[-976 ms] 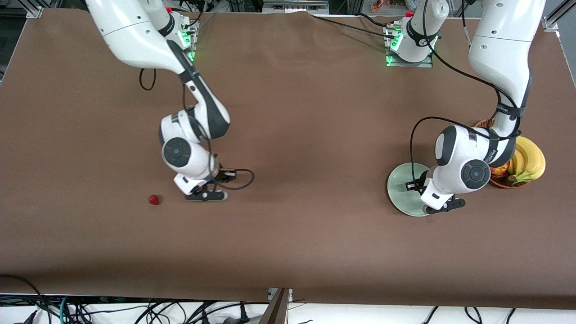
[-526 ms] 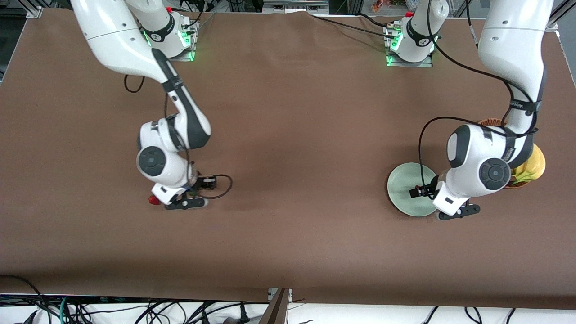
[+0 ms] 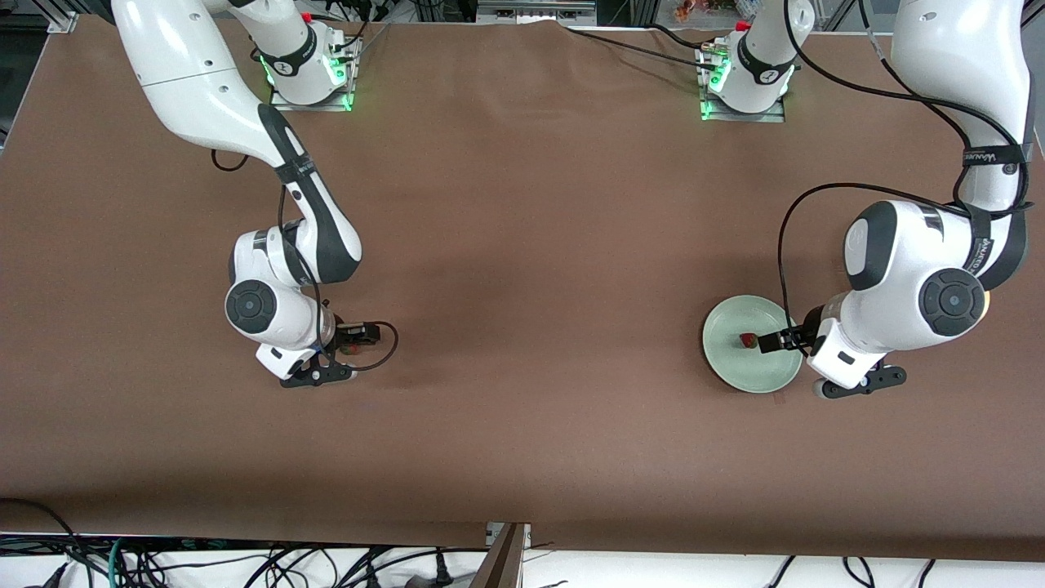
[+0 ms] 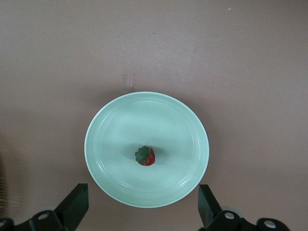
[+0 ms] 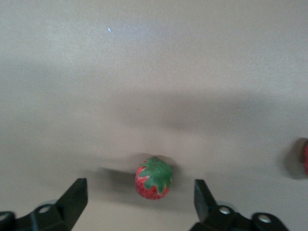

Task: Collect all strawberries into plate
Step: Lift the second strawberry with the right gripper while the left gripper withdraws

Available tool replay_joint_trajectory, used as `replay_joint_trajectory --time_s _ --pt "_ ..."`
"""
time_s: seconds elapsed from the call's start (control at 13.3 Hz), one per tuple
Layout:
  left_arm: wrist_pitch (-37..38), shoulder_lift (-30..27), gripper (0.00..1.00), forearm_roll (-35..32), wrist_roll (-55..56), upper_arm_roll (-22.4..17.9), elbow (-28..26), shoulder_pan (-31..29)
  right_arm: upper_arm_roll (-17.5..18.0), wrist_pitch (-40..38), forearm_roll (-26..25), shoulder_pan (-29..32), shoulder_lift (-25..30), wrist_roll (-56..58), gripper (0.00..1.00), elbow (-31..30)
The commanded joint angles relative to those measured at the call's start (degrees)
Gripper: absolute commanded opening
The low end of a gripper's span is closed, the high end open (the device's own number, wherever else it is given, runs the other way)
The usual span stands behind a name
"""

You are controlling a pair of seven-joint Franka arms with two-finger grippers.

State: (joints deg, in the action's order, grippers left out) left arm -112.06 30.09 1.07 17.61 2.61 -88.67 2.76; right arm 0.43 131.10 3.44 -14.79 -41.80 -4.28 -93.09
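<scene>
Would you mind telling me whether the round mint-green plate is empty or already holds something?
Not empty: one small red strawberry with a green cap lies near the middle of the round mint-green plate; the front view shows it there too.

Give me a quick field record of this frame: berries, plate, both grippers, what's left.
plate: mint-green plate, on the table toward the left arm's end
in plate: one strawberry, lying near the centre
on table: a strawberry on bare tabletop toward the right arm's end; another red berry beside it, cut off by the right wrist view's edge
left gripper: open, holding nothing, above the plate's edge
right gripper: open, over the table strawberry, fingers either side, not touching
remaining: the berries seen on the table are not in the plate
</scene>
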Motion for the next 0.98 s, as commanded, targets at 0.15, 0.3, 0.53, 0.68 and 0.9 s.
replay_joint_trajectory --time_s 0.15,0.3,0.53,0.68,0.9 --pt "7.55 -0.91 1.00 3.59 -1.09 0.20 4.82 -0.39 0.10 -0.49 -0.80 0.03 0.14 0.41 0.43 -0.16" --pt "7.82 -1.00 1.00 3.68 -2.57 0.20 4.82 -0.56 0.10 -0.49 -0.72 0.03 0.14 0.41 0.22 -0.07" --pt "12.02 -2.39 1.00 3.68 -3.02 0.12 5.96 -1.00 0.10 -0.41 -0.80 -0.23 0.22 0.32 0.08 0.02" --pt "16.06 -3.80 1.00 3.59 -3.02 0.29 6.49 -0.92 0.28 -0.32 -0.72 -0.93 0.66 -0.46 0.07 0.63" --pt "19.32 -5.65 1.00 3.59 -3.02 0.29 6.49 -0.83 1.50 0.21 0.34 -4.17 0.58 -5.44 0.06 1.85"
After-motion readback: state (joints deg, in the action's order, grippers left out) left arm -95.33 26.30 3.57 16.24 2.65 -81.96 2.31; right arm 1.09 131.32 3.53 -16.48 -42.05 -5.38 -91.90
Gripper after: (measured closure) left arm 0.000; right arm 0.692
